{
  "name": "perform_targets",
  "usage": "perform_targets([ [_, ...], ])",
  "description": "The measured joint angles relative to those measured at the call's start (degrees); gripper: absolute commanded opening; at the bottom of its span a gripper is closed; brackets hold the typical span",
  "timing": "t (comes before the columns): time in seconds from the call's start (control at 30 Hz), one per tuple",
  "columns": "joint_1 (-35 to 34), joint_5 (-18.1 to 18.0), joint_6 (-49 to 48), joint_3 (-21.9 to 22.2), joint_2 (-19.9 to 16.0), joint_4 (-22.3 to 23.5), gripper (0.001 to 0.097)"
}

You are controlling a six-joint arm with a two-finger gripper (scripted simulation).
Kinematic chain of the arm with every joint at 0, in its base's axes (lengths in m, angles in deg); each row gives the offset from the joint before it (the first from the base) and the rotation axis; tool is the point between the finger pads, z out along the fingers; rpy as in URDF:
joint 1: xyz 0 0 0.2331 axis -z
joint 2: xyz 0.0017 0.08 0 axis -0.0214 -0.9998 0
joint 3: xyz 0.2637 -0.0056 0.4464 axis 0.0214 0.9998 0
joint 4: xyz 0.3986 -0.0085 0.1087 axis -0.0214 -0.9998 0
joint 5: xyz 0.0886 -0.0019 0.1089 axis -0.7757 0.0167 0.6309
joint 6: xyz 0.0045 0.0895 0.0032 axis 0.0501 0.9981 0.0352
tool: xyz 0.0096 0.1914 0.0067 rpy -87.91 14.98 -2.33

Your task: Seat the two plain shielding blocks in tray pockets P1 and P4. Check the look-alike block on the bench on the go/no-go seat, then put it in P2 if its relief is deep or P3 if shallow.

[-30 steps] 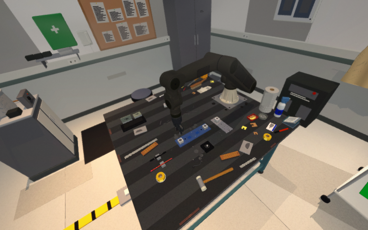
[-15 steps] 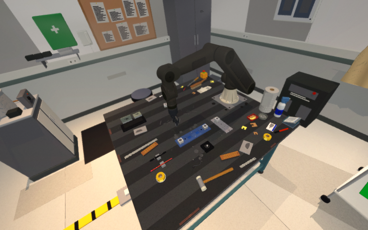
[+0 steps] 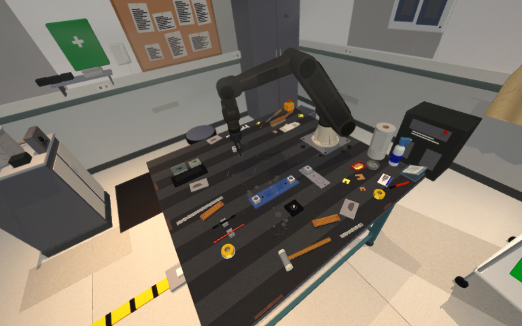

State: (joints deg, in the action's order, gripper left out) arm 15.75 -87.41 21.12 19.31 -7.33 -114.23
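A small pale look-alike block (image 3: 233,148) sits on the dark bench toward its far side, just left of my fingers. My gripper (image 3: 239,150) hangs straight down beside it, close above the bench. The blue tray (image 3: 274,191) lies mid-bench, well in front of me. A pale shielding block (image 3: 255,198) sits in its near-left pocket and another (image 3: 290,178) in its far-right pocket. The two middle pockets look dark. The black go/no-go seat (image 3: 293,208) lies just in front of the tray. My gripper is open and holds nothing.
A grey round disc (image 3: 200,133) overhangs the far bench edge behind me. A black holder with two green-grey plates (image 3: 188,172) lies left of the tray. A grey plate (image 3: 314,177) lies right of the tray. A hammer (image 3: 304,253), yellow tape rolls and orange strips lie nearer the front edge.
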Motion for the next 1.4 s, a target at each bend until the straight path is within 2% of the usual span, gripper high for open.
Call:
perform_targets([
  [0.2,7.24,0.0,-3.52,-0.06,-0.04,-0.02,0.06],
  [0.5,14.76,0.0,-7.07,-2.96,-1.67,-1.29,0.06],
  [1.03,17.63,0.03,-8.41,-4.93,-2.77,-2.15,0.06],
  [1.17,17.65,0.02,-8.41,-3.49,-3.04,-0.25,0.06],
  [1.4,17.69,0.02,-8.42,1.4,-4.9,6.11,0.06],
])
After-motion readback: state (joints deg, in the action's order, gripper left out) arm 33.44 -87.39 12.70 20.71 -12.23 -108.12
